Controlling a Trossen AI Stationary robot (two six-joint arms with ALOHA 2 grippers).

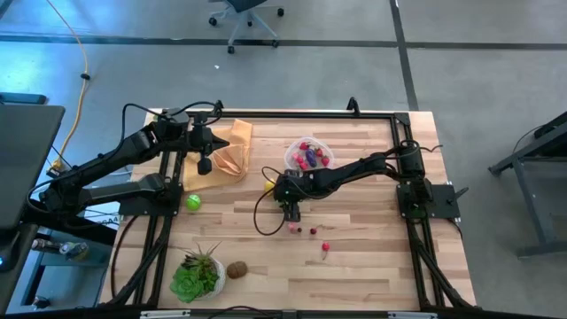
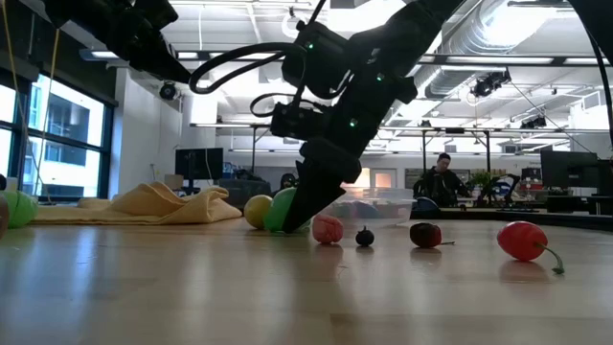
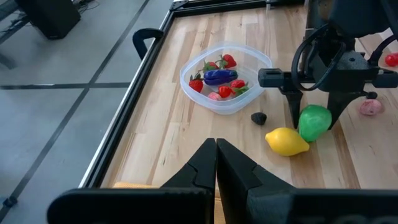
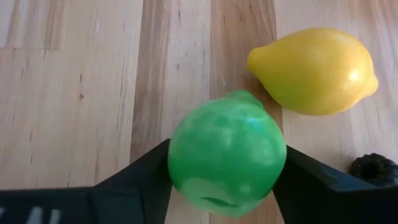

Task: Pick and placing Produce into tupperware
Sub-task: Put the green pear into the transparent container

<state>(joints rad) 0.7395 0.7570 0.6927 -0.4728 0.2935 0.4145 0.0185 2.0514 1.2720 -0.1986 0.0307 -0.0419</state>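
Note:
The clear tupperware point(image 1: 308, 156) point(image 3: 225, 79) holds several red pieces and a purple one. My right gripper point(image 1: 291, 209) point(image 3: 314, 124) point(image 4: 227, 152) points down at the table's middle, shut on a round green fruit point(image 4: 227, 162) point(image 2: 282, 211). A yellow lemon point(image 4: 314, 70) point(image 3: 286, 142) lies beside it, and a dark berry point(image 3: 259, 117) is close by. A pink piece point(image 2: 328, 228), a dark berry point(image 2: 365, 236), a dark red piece point(image 2: 426, 234) and a red pepper point(image 2: 522, 240) lie on the boards. My left gripper point(image 1: 205, 165) point(image 3: 216, 149) hangs shut above the tan cloth point(image 1: 226, 151). My right gripper pinches the green fruit between its two fingers point(image 4: 143, 174), one on each flank point(image 4: 180, 168). The fingers come from above, pointing down. In the low view the fruit's underside sits level with the lemon's, down at the tabletop point(image 2: 287, 287); I cannot tell whether it is lifted.
A green ball point(image 1: 192, 202) lies near the left arm's base. A leafy plant in a white pot point(image 1: 197, 275) and a brown fruit point(image 1: 236, 269) stand near the near edge. A black cable point(image 1: 262, 213) loops beside the right gripper. A person point(image 2: 442, 182) sits far behind the table.

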